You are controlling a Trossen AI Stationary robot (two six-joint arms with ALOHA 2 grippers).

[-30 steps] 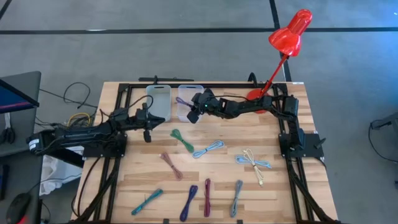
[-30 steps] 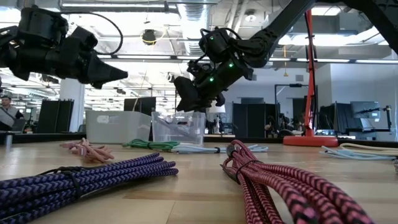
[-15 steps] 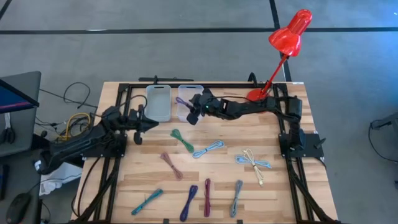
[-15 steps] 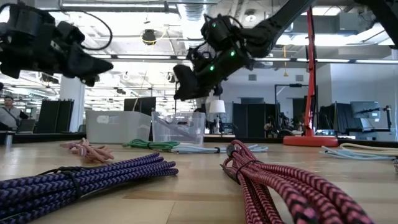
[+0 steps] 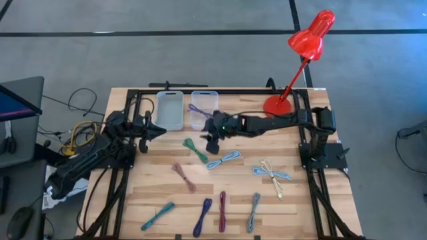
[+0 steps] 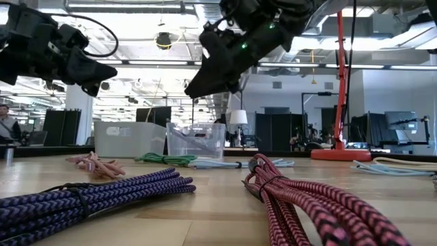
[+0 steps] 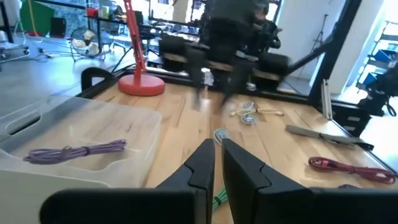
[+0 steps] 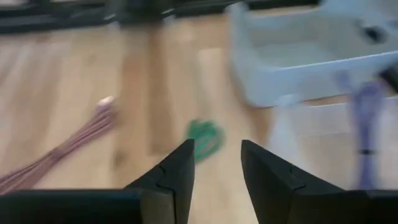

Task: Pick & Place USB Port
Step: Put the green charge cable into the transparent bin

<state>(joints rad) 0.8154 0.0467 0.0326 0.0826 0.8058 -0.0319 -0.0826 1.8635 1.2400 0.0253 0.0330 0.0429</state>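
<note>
Your purple cable (image 5: 198,110) lies in the clear bin (image 5: 202,101) at the worktop's far edge, beside the grey bin (image 5: 169,110). The right gripper (image 5: 213,142), jaws parted and empty, hangs just off that bin above the green cable (image 5: 195,151). The left gripper (image 5: 159,131), jaws closed on nothing, waits by the left edge.

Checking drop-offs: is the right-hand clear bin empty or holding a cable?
Holding one: a purple cable lies inside the right bin; the left bin looks empty.
</note>
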